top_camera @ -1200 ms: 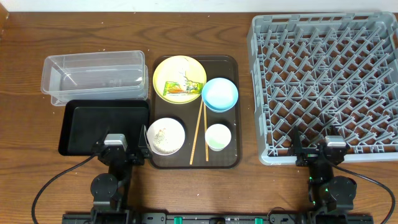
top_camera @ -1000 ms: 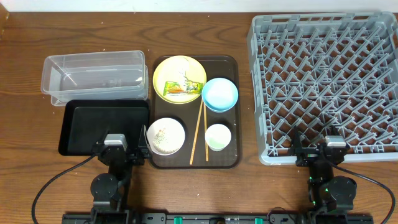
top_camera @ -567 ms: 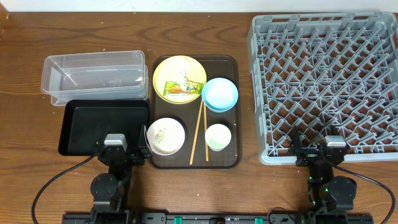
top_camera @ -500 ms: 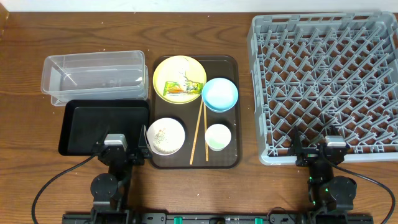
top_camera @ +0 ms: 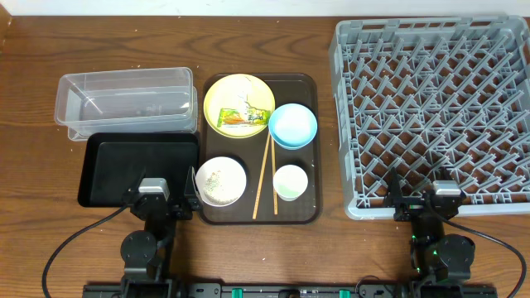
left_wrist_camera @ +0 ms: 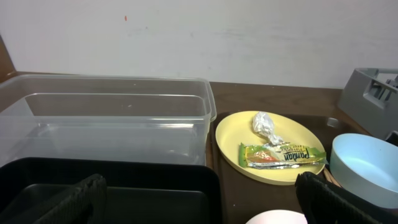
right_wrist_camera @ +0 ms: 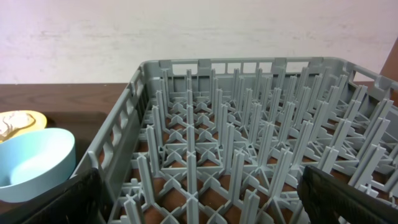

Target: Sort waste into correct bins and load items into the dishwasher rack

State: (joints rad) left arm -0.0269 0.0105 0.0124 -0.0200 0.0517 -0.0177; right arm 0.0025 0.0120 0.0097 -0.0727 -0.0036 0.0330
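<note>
A yellow plate [top_camera: 238,104] on the brown serving tray [top_camera: 310,211] holds a green-and-orange snack wrapper [top_camera: 234,117] and a crumpled white scrap [top_camera: 247,100]; both also show in the left wrist view [left_wrist_camera: 283,155] [left_wrist_camera: 265,126]. A light blue bowl [top_camera: 292,126], a white bowl [top_camera: 221,181] with rice grains, a small white cup [top_camera: 291,182] and two chopsticks [top_camera: 266,175] lie there too. The clear tub [top_camera: 126,99] and black tray [top_camera: 137,168] stand left. The grey rack [top_camera: 431,108] stands right. My left gripper [left_wrist_camera: 199,202] and right gripper [right_wrist_camera: 199,196] are open and empty at the front edge.
The brown wooden table [top_camera: 33,132] carries everything. Cables run from both wrists at the front edge. A white wall [left_wrist_camera: 186,37] stands behind the table.
</note>
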